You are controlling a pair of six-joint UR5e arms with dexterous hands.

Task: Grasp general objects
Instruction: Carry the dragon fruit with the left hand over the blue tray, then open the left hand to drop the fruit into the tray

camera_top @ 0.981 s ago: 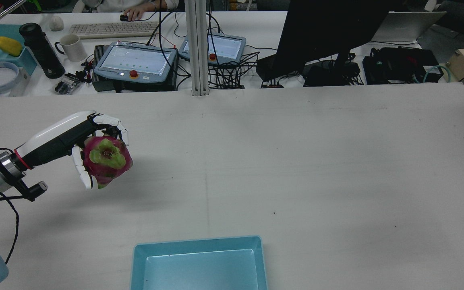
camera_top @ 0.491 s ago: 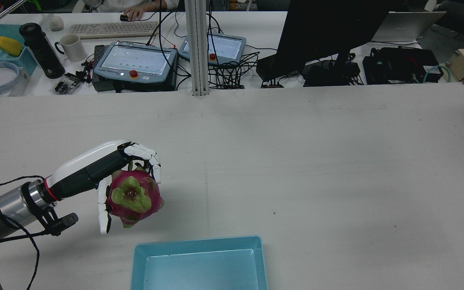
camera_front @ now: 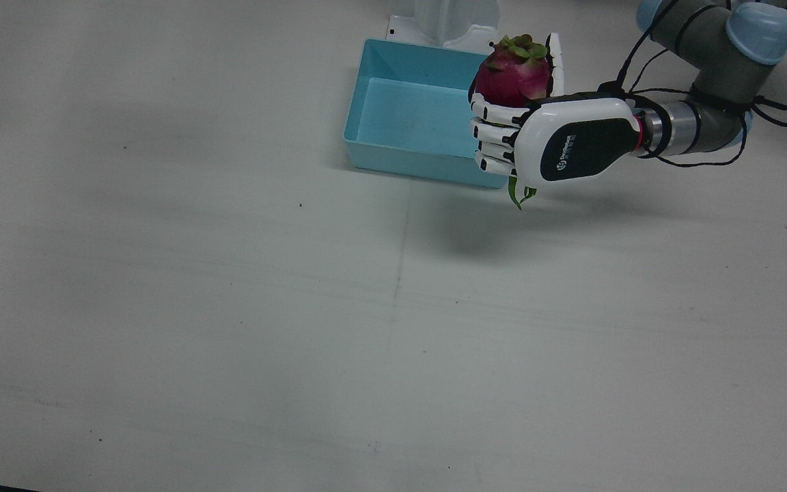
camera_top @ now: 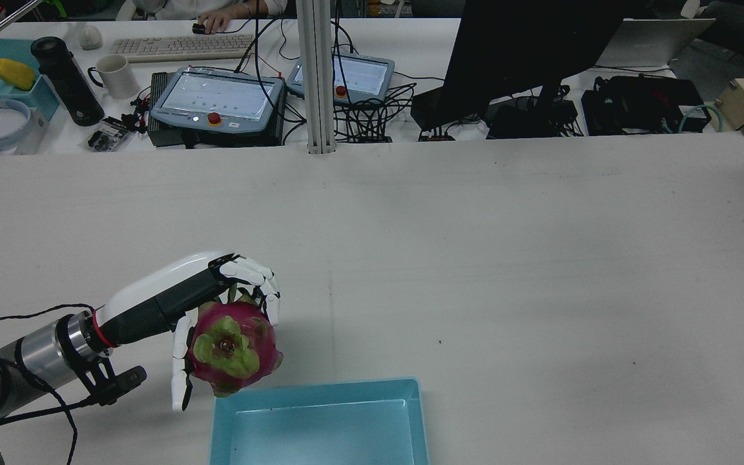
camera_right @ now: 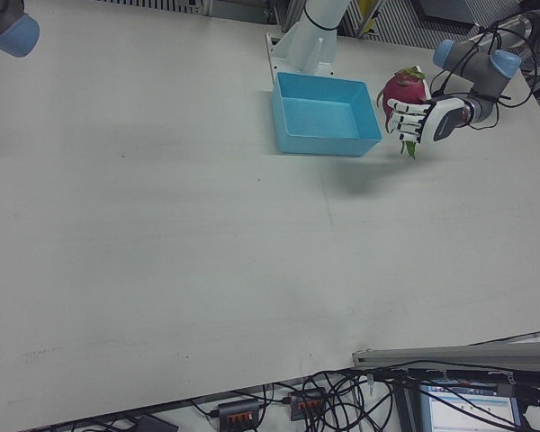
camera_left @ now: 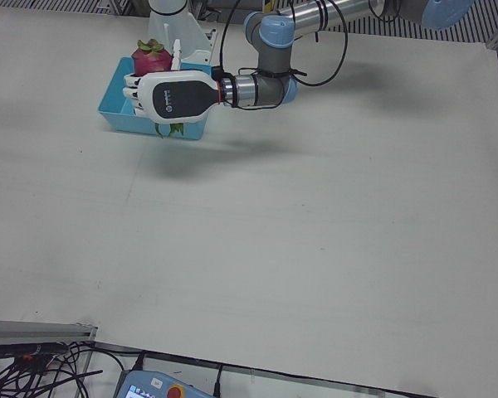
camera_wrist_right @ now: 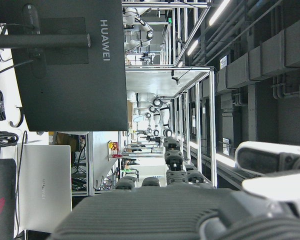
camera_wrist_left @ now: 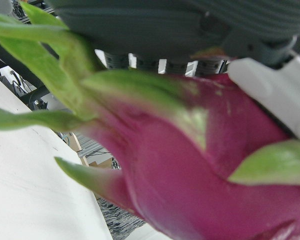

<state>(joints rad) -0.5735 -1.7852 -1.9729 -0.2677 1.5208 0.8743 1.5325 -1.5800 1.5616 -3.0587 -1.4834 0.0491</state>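
My left hand (camera_top: 178, 297) is shut on a pink dragon fruit with green scales (camera_top: 233, 345) and holds it above the table, at the left edge of the light blue tray (camera_top: 320, 426). In the front view the hand (camera_front: 557, 140) is wrapped around the fruit (camera_front: 513, 75) beside the right wall of the tray (camera_front: 407, 109). The fruit fills the left hand view (camera_wrist_left: 200, 175). My right hand (camera_wrist_right: 190, 205) shows only in its own view, with its fingers apart and holding nothing.
The tray looks empty and stands close to the robot's pedestal (camera_front: 448, 20). Behind the table are a metal post (camera_top: 317, 77), two teach pendants (camera_top: 217, 100), a monitor (camera_top: 527, 51) and cables. The right arm's elbow (camera_right: 4, 22) is at the far corner.
My left hand has carried the dragon fruit back toward the robot and rightward in the rear view, from the left of the table to the tray's left edge.
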